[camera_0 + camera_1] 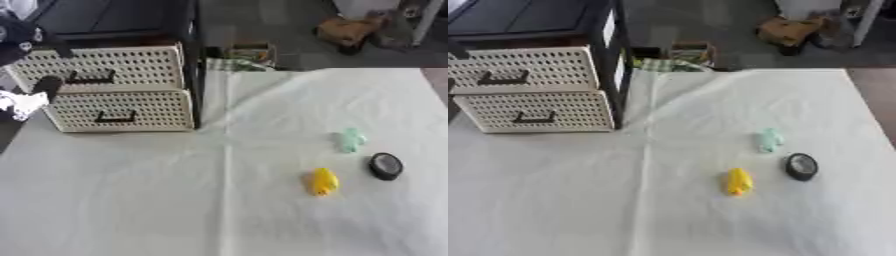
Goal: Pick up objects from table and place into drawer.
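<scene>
Showing only in the left eye view: left hand [35,92] beside drawer [118,75].

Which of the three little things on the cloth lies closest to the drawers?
The yellow object. It sits nearer the drawer unit than the pale green object and the black round object.

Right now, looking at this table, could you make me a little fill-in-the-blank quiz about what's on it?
1. The small yellow toy lies to the ___ of the round black disc.
2. The white perforated drawer unit has ___ drawers, both closed.
3. The pale green object lies ___ from the camera than the yellow toy.

Missing words: left; two; farther
</scene>
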Available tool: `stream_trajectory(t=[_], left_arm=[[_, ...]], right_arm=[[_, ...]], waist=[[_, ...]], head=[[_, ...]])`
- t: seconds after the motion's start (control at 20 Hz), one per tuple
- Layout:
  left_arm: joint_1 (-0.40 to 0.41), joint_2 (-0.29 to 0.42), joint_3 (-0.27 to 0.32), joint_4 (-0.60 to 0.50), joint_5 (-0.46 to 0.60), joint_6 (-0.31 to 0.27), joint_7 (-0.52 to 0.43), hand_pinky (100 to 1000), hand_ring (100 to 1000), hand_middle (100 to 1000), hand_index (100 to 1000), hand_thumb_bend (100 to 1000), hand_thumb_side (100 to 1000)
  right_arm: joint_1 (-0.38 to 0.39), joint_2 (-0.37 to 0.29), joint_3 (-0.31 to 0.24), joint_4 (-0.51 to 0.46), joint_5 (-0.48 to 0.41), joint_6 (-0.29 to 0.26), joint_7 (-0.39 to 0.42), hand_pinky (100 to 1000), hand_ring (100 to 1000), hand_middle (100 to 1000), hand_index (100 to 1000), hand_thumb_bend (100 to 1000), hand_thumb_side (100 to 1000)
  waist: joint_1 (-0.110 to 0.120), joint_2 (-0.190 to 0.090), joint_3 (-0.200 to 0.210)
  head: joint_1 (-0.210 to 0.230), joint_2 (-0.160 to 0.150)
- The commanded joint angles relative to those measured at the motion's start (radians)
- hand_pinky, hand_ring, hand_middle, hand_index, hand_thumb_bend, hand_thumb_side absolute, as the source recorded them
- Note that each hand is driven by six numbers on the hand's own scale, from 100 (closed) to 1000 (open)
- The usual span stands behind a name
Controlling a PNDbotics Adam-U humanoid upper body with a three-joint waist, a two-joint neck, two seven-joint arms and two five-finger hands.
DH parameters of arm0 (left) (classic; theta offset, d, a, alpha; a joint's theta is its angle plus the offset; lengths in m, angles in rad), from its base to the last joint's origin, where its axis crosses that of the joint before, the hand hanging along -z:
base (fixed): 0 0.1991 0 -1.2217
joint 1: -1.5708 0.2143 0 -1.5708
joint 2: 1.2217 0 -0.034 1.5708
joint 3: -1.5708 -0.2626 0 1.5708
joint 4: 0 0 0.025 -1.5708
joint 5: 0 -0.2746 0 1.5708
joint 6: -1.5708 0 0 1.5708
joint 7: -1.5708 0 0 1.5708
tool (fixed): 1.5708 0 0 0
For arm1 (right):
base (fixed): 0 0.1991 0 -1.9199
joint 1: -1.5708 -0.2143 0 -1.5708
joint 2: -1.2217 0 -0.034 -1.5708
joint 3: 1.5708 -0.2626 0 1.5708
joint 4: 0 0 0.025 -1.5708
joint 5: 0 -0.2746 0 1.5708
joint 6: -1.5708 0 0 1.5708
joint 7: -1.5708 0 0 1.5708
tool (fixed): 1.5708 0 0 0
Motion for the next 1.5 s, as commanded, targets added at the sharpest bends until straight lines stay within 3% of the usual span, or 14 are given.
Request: stream_trajectory(t=[0.05,0.45,0.9,1.5], left_arm=[[-0.03,0.011,-0.01,-0.012,-0.044,0.041,-0.018,100,100,100,813,105,408],[-0.06,-0.032,-0.064,0.018,-0.152,0.054,-0.078,100,100,100,899,105,408],[-0.065,-0.054,-0.075,0.062,-0.199,0.043,-0.109,100,100,100,882,105,408],[-0.069,-0.074,-0.061,0.149,-0.214,0.101,-0.113,100,100,100,838,105,408]], right_arm=[[-0.008,-0.028,-0.003,-0.017,0.004,-0.002,0.005,737,684,409,818,368,993],[-0.011,-0.026,-0.003,-0.017,0.005,-0.002,0.009,737,684,405,818,373,988],[-0.013,-0.022,-0.003,-0.017,0.005,-0.001,0.011,737,684,402,818,377,983],[-0.013,-0.018,-0.005,-0.017,0.01,-0.004,0.014,737,684,395,818,387,980]], waist=[[0.0,-0.015,-0.004],[0.004,-0.004,-0.013],[0.007,0.003,-0.016],[0.009,0.018,-0.023]], head=[[0.006,-0.016],[0.009,-0.029],[0.01,-0.034],[0.013,-0.053]])
